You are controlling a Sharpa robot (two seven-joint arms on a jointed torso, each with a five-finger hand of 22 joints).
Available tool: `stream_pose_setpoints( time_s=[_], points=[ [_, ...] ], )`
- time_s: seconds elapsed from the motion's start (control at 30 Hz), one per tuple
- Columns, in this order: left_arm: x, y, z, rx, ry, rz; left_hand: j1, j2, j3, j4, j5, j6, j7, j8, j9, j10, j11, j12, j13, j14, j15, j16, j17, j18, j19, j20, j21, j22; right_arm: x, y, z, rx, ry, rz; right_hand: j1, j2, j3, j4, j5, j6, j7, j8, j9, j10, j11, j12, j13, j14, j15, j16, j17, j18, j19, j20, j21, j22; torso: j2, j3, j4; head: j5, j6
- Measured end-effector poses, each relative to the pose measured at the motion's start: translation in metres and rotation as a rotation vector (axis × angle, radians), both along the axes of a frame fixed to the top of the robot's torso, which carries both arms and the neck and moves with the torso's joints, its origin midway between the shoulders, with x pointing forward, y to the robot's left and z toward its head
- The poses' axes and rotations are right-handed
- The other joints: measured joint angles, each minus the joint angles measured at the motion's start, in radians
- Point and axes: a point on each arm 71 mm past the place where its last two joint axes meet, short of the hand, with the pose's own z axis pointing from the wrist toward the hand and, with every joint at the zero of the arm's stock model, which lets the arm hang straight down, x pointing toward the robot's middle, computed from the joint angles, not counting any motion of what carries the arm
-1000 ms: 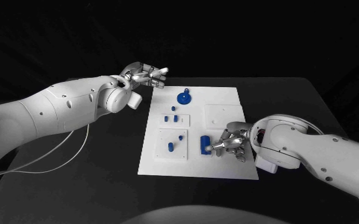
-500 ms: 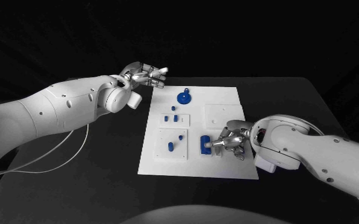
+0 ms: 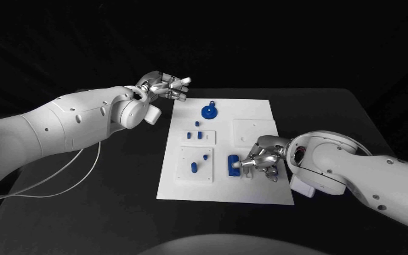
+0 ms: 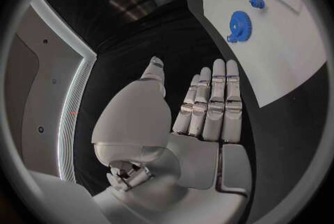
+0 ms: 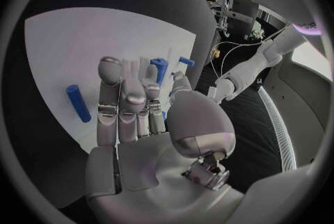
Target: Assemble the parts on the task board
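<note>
Though the small blue parts look light, rigid and smooth enough to slip, in the head view we judge the upright blue block best taken by its two flat sides, and it stands on the task board right against the fingertips of the right robot hand, whose fingers are curled toward it; whether they clamp it we cannot tell. In the left wrist view the left robot hand lies flat, fingers straight, holding nothing, with the blue gear well beyond its fingertips. In the right wrist view a blue cylinder lies loose on the board just beside the fingers, apart from them.
</note>
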Motion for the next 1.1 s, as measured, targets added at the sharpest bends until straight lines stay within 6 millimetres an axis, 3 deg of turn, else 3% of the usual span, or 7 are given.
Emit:
stream_pose_setpoints(
  time_s=[0.1, 0.17, 0.27, 0.37, 0.5, 0.8, 1.1],
  points=[
    [0.0000, 0.0005, 0.0000, 0.001, 0.000, 0.001, 0.000, 0.000, 0.000, 0.000, 0.000, 0.000, 0.000, 0.000, 0.000, 0.000, 0.000, 0.000, 0.000, 0.000, 0.000, 0.000, 0.000, 0.000, 0.000, 0.000, 0.000, 0.000, -0.0009, -0.0009, 0.0002, 0.006, 0.003, 0.009, 0.023, -0.018, 0.008, -0.037, 0.043, 0.007, -0.002, 0.000, 0.000, 0.000, 0.000, 0.000, 0.000, 0.000, 0.000, 0.000, 0.000, 0.000, 0.000, 0.000, 0.000, 0.001, 0.000, 0.0000, 0.0000, 0.001, 0.000],
    [0.0000, 0.0007, 0.0000, 0.001, 0.001, 0.001, 0.000, 0.000, 0.000, 0.000, 0.000, 0.000, 0.000, 0.000, 0.000, 0.000, 0.000, 0.000, 0.000, 0.000, 0.000, 0.000, 0.000, 0.000, 0.000, 0.000, 0.000, 0.000, -0.0017, -0.0011, -0.0001, 0.007, 0.009, 0.018, 0.056, -0.024, 0.036, -0.074, 0.034, 0.008, -0.003, 0.000, -0.006, 0.000, 0.000, 0.000, 0.000, -0.003, -0.003, 0.000, 0.000, 0.000, 0.000, 0.000, 0.000, 0.001, 0.000, 0.0000, -0.0001, 0.001, 0.000],
    [0.0000, 0.0008, -0.0001, 0.001, 0.001, 0.001, 0.000, 0.000, 0.000, 0.000, 0.000, 0.000, 0.000, 0.000, 0.000, 0.000, 0.000, 0.000, 0.000, 0.000, 0.000, 0.000, 0.000, 0.000, 0.000, 0.000, 0.000, 0.000, -0.0031, -0.0009, -0.0014, 0.003, 0.021, 0.033, 0.064, -0.043, 0.109, -0.115, 0.020, 0.011, -0.004, 0.000, -0.026, 0.004, -0.004, 0.000, 0.000, -0.004, -0.004, 0.000, 0.000, -0.016, 0.000, 0.000, 0.000, 0.001, 0.000, 0.0000, -0.0002, 0.001, 0.000],
    [-0.0001, 0.0008, -0.0001, 0.001, 0.001, 0.001, 0.000, 0.000, 0.000, 0.000, 0.000, 0.000, 0.000, 0.000, 0.000, 0.000, 0.000, 0.000, 0.000, 0.000, 0.000, 0.000, 0.000, 0.000, 0.000, 0.000, 0.000, 0.000, -0.0041, -0.0007, -0.0028, -0.002, 0.031, 0.045, 0.063, -0.079, 0.206, -0.142, 0.008, 0.019, -0.012, 0.000, -0.040, 0.004, -0.004, 0.000, 0.000, -0.004, -0.004, 0.000, 0.000, -0.016, -0.001, -0.006, 0.000, 0.002, 0.000, 0.0000, -0.0001, 0.002, 0.000],
    [-0.0001, 0.0008, -0.0001, 0.002, 0.001, 0.001, 0.000, 0.000, 0.000, 0.000, 0.000, 0.000, 0.000, 0.000, 0.000, 0.000, 0.000, 0.000, 0.000, 0.000, 0.000, 0.000, 0.001, 0.000, 0.000, 0.000, 0.000, 0.000, -0.0037, -0.0010, -0.0045, -0.012, 0.039, 0.048, 0.052, -0.099, 0.305, -0.169, 0.015, 0.024, -0.017, 0.000, -0.040, 0.007, -0.007, 0.000, 0.003, 0.000, -0.008, 0.000, 0.000, -0.016, 0.000, -0.008, 0.000, 0.002, 0.000, 0.0000, 0.0005, 0.002, -0.001],
    [-0.0002, 0.0007, -0.0002, 0.002, 0.002, 0.000, 0.000, 0.000, 0.000, 0.000, 0.000, 0.000, 0.000, 0.000, 0.000, 0.000, 0.000, 0.000, 0.000, 0.000, 0.000, 0.000, 0.001, 0.000, 0.000, 0.000, 0.000, 0.000, -0.0032, 0.0005, -0.0078, -0.028, 0.046, 0.040, 0.023, -0.129, 0.369, -0.152, 0.073, 0.025, -0.018, 0.000, -0.024, 0.011, -0.011, 0.000, 0.010, 0.000, -0.008, 0.000, 0.000, -0.016, 0.000, -0.008, 0.000, 0.002, 0.000, -0.0005, 0.0010, 0.002, -0.002],
    [-0.0003, 0.0011, -0.0002, 0.002, 0.003, 0.000, 0.000, 0.000, 0.000, 0.000, 0.000, 0.000, 0.000, 0.000, 0.000, 0.000, 0.000, 0.000, 0.000, -0.003, -0.003, 0.000, 0.001, 0.000, 0.000, 0.000, 0.000, -0.001, -0.0013, 0.0016, -0.0090, -0.034, 0.042, 0.019, 0.004, -0.117, 0.356, -0.096, 0.058, 0.025, -0.018, 0.000, 0.008, 0.014, -0.014, 0.005, 0.016, 0.000, -0.007, 0.000, 0.000, -0.016, 0.000, -0.007, 0.000, 0.000, 0.000, -0.0004, 0.0009, 0.002, -0.003]
  ],
)
